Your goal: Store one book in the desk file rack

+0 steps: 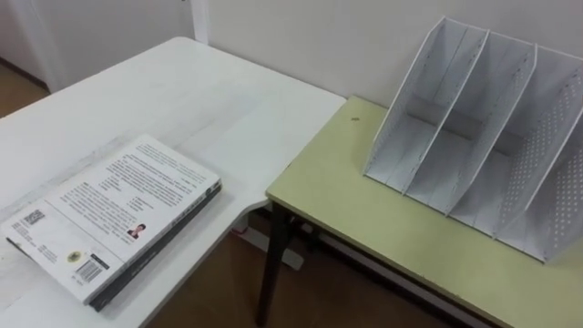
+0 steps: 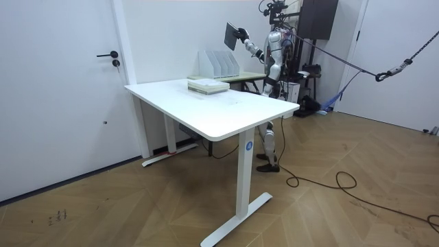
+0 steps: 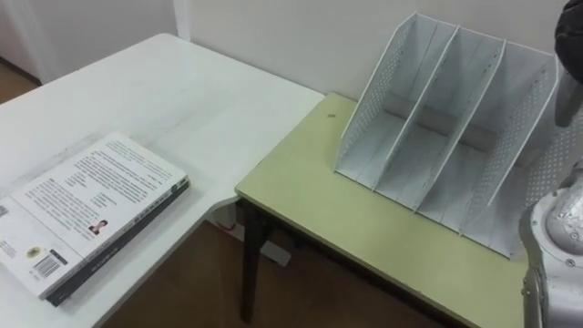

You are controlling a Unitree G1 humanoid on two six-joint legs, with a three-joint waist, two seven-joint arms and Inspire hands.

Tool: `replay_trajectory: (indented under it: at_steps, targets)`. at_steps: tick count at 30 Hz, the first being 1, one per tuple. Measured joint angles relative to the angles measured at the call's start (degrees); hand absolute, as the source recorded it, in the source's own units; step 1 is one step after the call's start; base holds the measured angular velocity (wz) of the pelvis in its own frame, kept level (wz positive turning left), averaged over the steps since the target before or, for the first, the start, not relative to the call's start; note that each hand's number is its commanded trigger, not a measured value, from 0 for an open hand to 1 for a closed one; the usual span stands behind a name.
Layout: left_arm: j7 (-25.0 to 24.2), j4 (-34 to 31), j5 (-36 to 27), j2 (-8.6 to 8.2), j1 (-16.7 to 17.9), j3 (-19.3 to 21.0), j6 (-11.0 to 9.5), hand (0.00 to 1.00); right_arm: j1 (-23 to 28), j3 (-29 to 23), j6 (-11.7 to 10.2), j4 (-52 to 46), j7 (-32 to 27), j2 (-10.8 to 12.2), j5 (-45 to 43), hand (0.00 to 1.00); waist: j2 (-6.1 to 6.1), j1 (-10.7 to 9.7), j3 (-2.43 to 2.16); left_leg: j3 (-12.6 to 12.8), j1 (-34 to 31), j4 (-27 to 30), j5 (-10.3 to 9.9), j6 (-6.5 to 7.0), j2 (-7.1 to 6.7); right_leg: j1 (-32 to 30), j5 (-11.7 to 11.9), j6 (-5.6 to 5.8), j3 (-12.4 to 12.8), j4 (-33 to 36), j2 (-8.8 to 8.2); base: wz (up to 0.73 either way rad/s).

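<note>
White perforated metal makes up the file rack (image 1: 483,118), which in the left eye view stands on the pale green surface (image 1: 364,200) close to the wall, its four slots facing the robot. To its left the white surface (image 1: 209,100) meets the green one at a corner. A stack of books (image 1: 109,214) lies flat near the white surface's front edge, printed cover up, well apart from the rack.

In the room view the robot stands upright behind the far end of the white surface, beside the green one, turned toward the rack. Its right arm is raised toward the room view's left. The right hand (image 2: 241,37) holds the book (image 2: 230,35), a dark one, up in the air higher than the rack, fingers clamped on its edge.

In the right eye view the right forearm comes in at the right edge, in front of the rack's right end, and the stack lies at the lower left
</note>
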Motion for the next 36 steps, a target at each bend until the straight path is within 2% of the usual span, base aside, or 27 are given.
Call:
replay_trajectory:
  at_steps: [5, 12, 16, 21, 24, 29, 33, 36]
  targets:
    - [0.06, 0.00, 0.00, 0.00, -0.01, 0.00, 0.44, 0.00, 0.00, 0.00, 0.90, 0.07, -0.02, 0.00, 0.00, 1.00, -0.03, 0.00, -0.32, 0.00, 0.09, 0.00, 0.01, -0.01, 0.00, 0.04, 0.01, -0.01, 0.01, 0.06, 0.01, 0.00]
    - [0.13, 0.08, -0.02, 0.04, -0.11, -0.05, 0.50, 0.00, -0.14, 2.42, 1.02, 0.36, -0.54, 0.01, -0.18, 1.00, -0.02, 0.22, -0.33, -0.13, -0.13, 0.02, 0.04, -0.07, 0.00, -0.10, 0.02, -0.05, -0.07, -0.30, -0.04, 0.00]
    - [0.48, 0.03, -0.10, -0.06, -0.52, -0.44, 0.53, 0.00, -0.21, 3.22, 1.06, 2.25, -0.43, 0.02, -0.09, 1.00, -0.03, 1.42, -0.33, -0.20, -0.53, 0.02, 0.04, -0.07, -0.05, -0.51, 0.03, -0.03, -0.09, 0.11, -0.06, 0.01]
    - [1.99, -0.03, -0.16, -0.12, -0.82, -1.26, 0.54, 0.00, -0.37, 5.85, 1.12, 2.39, 0.11, 0.01, -0.01, 1.00, 0.00, 1.60, -0.35, -1.44, -0.93, 0.03, 0.10, -0.13, -0.08, -0.30, 0.12, -0.05, -0.31, 0.14, 0.05, 0.06]
    - [2.47, -0.04, -0.16, -0.12, -0.95, -1.42, 0.54, 0.00, -1.55, 7.26, 1.12, 2.94, 0.49, 0.01, 0.05, 1.00, -0.07, 1.64, -0.24, -2.00, -0.85, 0.03, 0.11, -0.15, -0.07, 0.00, 0.13, -0.07, -0.86, -0.01, 0.00, 0.06]
    - [3.09, -0.03, -0.16, -0.12, -1.72, -2.06, 0.84, 0.00, -2.76, 8.22, 1.11, 3.53, 0.65, 0.01, 0.05, 1.00, 0.12, 2.34, 0.52, -2.57, -0.97, 0.07, 0.12, -0.17, -0.14, 0.04, 0.16, -0.09, -1.32, 0.00, -0.14, 0.04]
    - [3.41, -0.03, -0.15, -0.13, -2.04, -2.39, 1.10, 0.00, -2.77, 9.23, 1.11, 4.15, 0.82, 0.02, 0.07, 1.00, 0.32, 2.72, 0.55, -2.71, -1.41, 0.15, 0.11, -0.18, -0.14, -0.25, 0.18, -0.10, -1.51, 0.05, -0.18, 0.02]
    - [3.46, -0.08, -0.15, -0.34, -2.06, -2.39, 1.31, 0.00, -2.91, 9.23, 1.11, 4.15, 0.82, 0.01, 0.09, 1.00, 0.62, 2.77, 0.26, -2.75, -1.91, 0.22, 0.11, -0.18, -0.13, -0.71, 0.19, -0.13, -1.56, 0.17, -0.17, 0.00]
